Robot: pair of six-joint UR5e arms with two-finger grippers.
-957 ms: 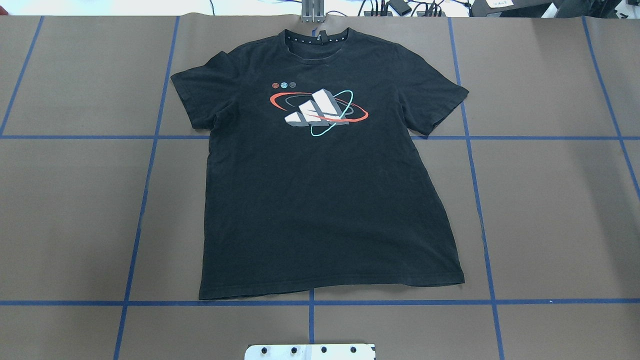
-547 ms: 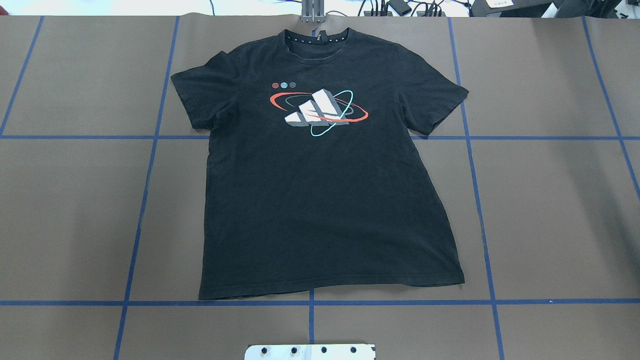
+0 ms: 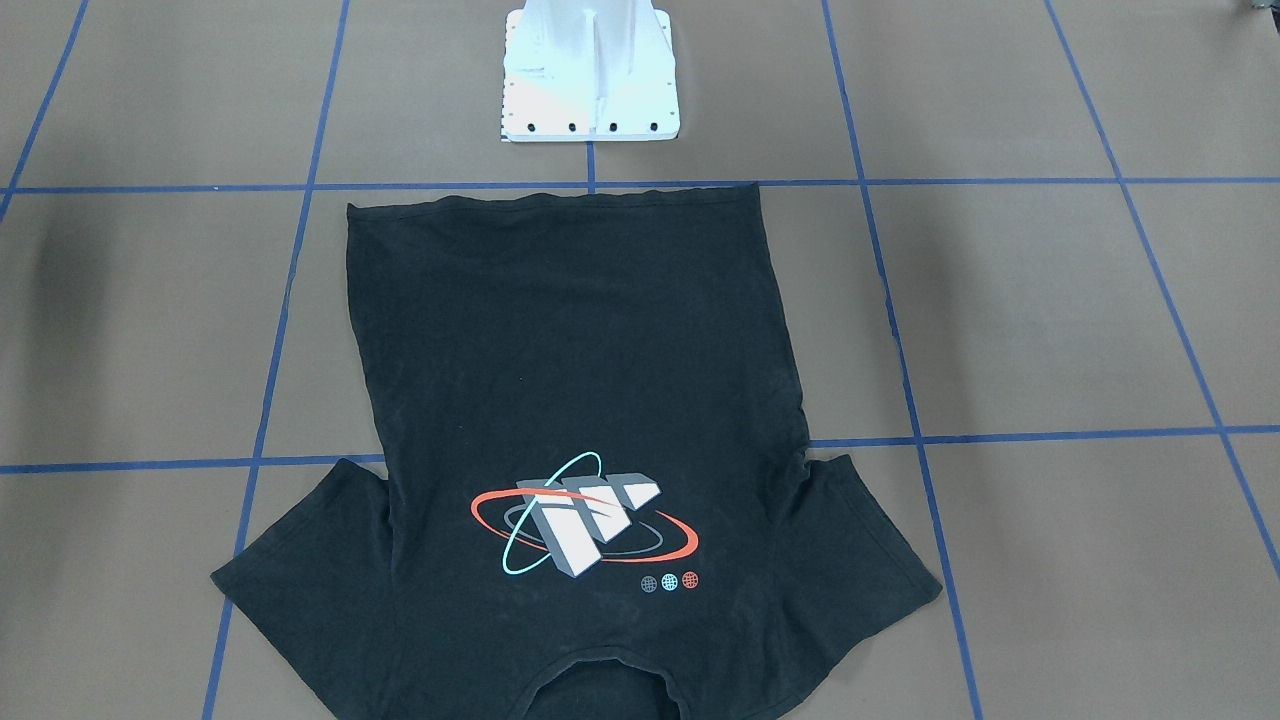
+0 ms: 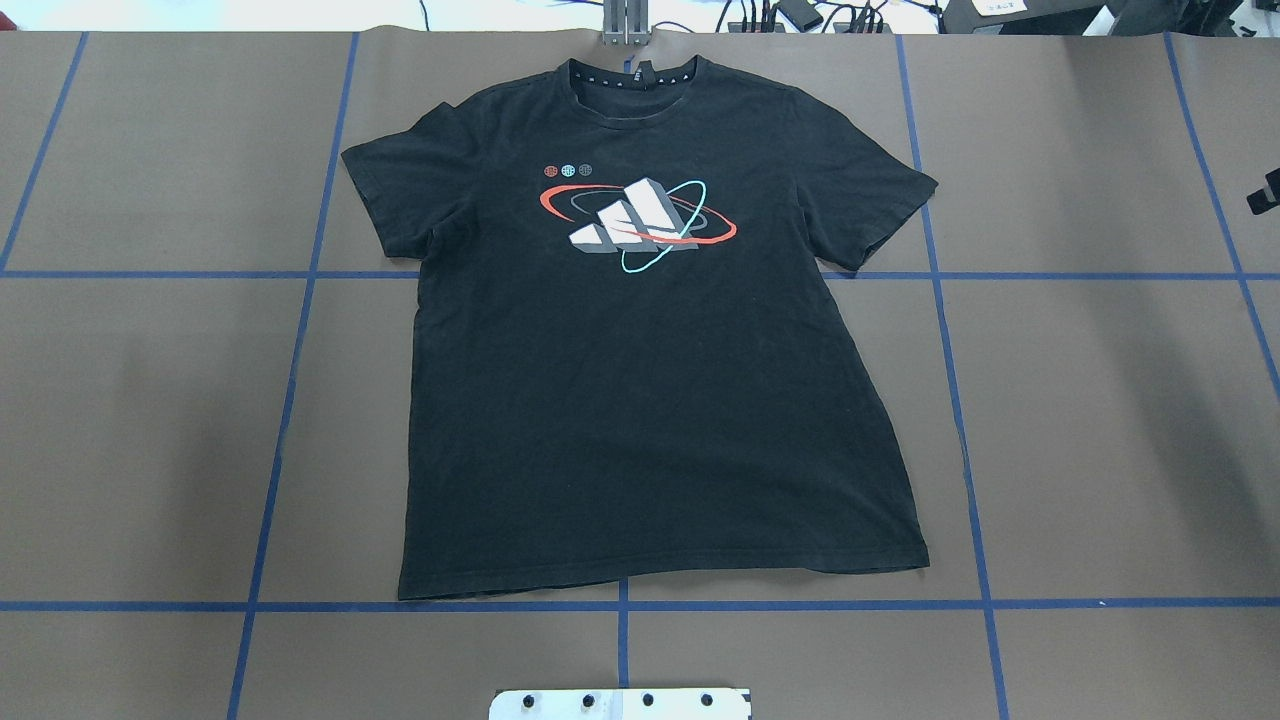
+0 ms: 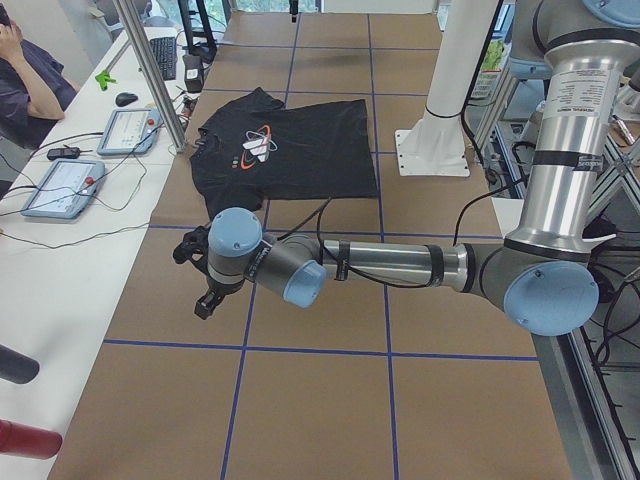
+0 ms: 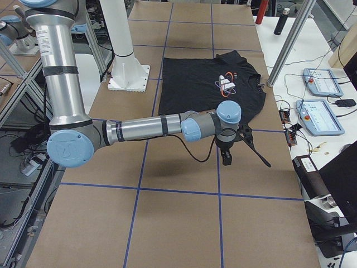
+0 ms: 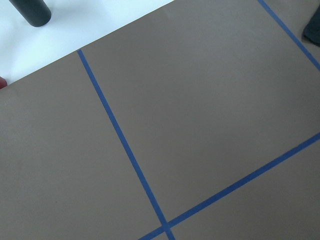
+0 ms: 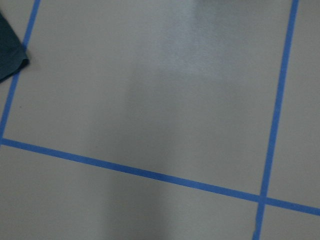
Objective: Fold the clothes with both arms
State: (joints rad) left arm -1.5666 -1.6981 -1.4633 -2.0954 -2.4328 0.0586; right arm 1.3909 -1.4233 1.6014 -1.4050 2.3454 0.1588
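The black T-shirt lies flat and face up on the brown table, logo showing, collar at the far side. The front-facing view shows the T-shirt with its hem toward the pedestal. My left gripper hangs over bare table off the shirt's left sleeve side; it is wide open. My right gripper hangs over the table beyond the other sleeve, and only a black sliver of the right gripper shows overhead. A shirt corner lies at the right wrist view's left edge.
Blue tape lines divide the brown table into squares. The white bolted pedestal stands near the shirt's hem. A white side bench holds touch pendants and cables, with a seated person behind it.
A black piece of the right gripper has come in at the overhead view's right edge. The T-shirt has not moved.
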